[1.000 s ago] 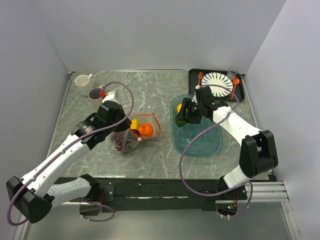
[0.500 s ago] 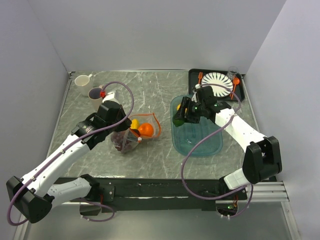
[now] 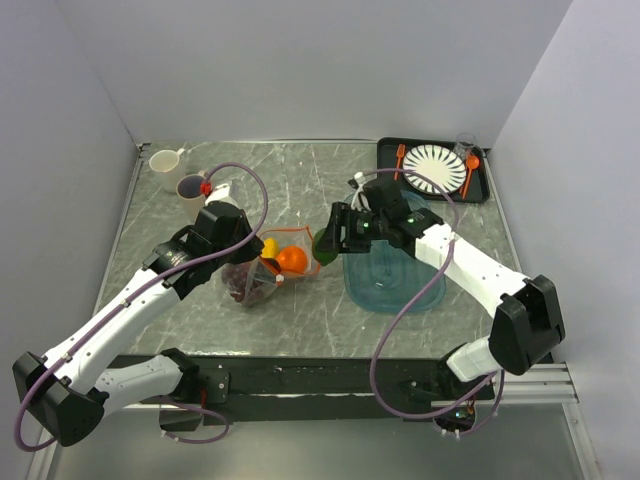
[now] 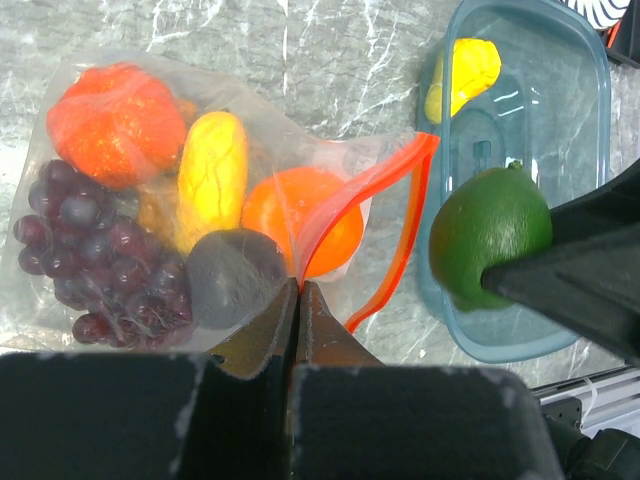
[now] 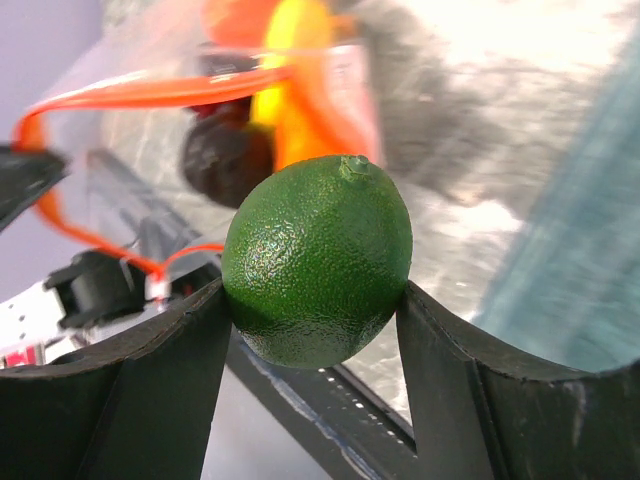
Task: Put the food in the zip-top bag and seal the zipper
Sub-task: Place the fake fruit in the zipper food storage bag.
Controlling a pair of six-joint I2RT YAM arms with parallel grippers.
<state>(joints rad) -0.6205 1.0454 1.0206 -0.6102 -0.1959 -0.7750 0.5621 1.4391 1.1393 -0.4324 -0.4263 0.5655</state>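
The clear zip-top bag [image 3: 262,270] lies left of centre with its orange-red zipper strip [image 4: 352,205] held open. Inside it are a purple grape bunch [image 4: 75,240], a yellow piece [image 4: 212,175], a red-orange piece [image 4: 115,108], an orange [image 4: 285,210] and a dark round piece [image 4: 232,275]. My left gripper [image 4: 297,285] is shut on the bag's zipper edge. My right gripper [image 5: 315,300] is shut on a green lime [image 5: 318,258], held in the air just right of the bag's mouth; the lime also shows in the top view [image 3: 326,241]. A yellow fruit [image 4: 462,75] lies in the teal tray.
The translucent teal tray [image 3: 415,290] lies right of the bag. A black tray [image 3: 482,190] at the back right holds a striped plate [image 3: 435,165], an orange fork and spoon. Two cups [image 3: 178,172] stand at the back left.
My right gripper has carried the green lime left, out of the teal tray, to the bag's open mouth. The left arm and the bag have not moved.
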